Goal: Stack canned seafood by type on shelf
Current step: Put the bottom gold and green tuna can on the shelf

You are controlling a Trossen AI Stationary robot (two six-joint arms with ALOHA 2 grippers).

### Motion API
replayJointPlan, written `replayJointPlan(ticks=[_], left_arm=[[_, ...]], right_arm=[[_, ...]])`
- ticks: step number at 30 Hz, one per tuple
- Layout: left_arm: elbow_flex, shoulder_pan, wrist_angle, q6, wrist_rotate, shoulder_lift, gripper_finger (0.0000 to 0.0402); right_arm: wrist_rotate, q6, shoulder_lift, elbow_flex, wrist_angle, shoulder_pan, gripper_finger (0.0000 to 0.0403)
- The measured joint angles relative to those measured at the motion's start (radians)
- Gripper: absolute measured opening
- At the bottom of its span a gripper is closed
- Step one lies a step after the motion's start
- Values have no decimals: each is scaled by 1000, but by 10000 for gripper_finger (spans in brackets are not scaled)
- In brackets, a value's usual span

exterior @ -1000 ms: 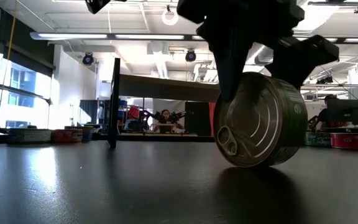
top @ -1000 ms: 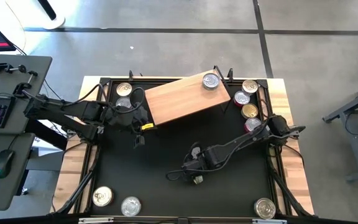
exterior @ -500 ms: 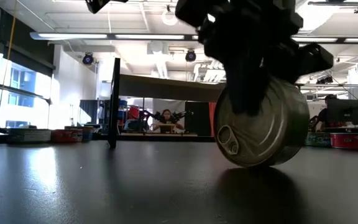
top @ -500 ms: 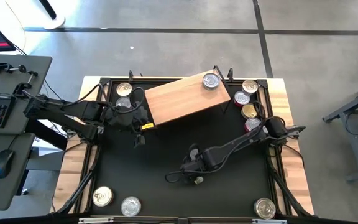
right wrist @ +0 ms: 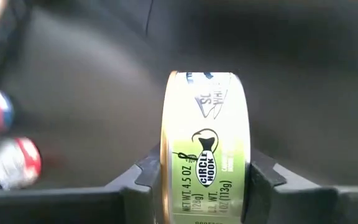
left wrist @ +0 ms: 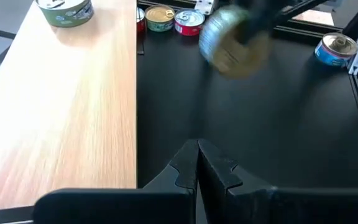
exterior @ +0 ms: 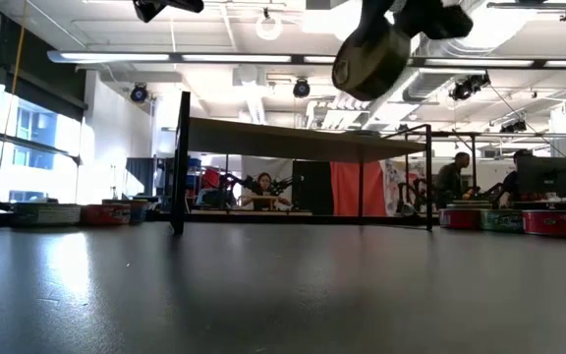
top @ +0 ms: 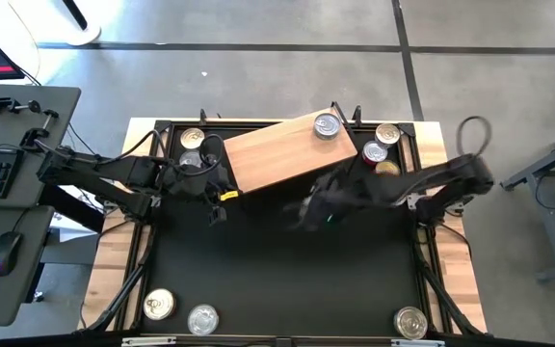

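Observation:
My right gripper (top: 318, 208) is shut on a green-labelled can (right wrist: 207, 149) of seafood and holds it in the air over the black mat, just off the shelf's near edge. The same can (exterior: 369, 61) shows high in the low view and blurred (left wrist: 232, 46) in the left wrist view. The shelf (top: 282, 152), a light wooden block, lies aslant at the far side, with one silver-lidded can (top: 327, 124) standing on its right end. My left gripper (left wrist: 197, 165) is shut on nothing and hovers by the shelf's left end (top: 216, 214). My right gripper pinches the can between its two fingers (right wrist: 143, 177), one on each flat end (right wrist: 166, 171). The fingers slant down from above. The can is lifted clear of the table, standing on edge, with its label wall toward the wrist camera.
Two cans (top: 192, 139) stand at the far left by the shelf. Four more (top: 387, 133) stand in a row at the far right. Others sit along the near edge, two on the left (top: 159, 306) and one on the right (top: 410, 323). The middle of the mat (top: 277, 270) is bare.
My right gripper has shut on the can that stood tilted on its rim in the middle of the mat. It has lifted the can clear and swung up and toward the far edge, to the shelf's near side.

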Motion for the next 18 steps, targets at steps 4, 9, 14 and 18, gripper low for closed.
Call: replayJointPlan(ticks=[4, 9, 14, 18], left_arm=[[0, 0, 0, -51, -3, 0, 0], [0, 0, 7, -86, -57, 0, 0], [0, 0, 38, -86, -120, 0, 0], [0, 0, 61, -91, -128, 0, 0]], right_arm=[[37, -18, -157, -200, 292, -126, 118], [48, 1, -235, -435, 884, -293, 118], [72, 60, -165, -476, 995, -415, 118], [63, 89, -91, -442, 976, -472, 118]])
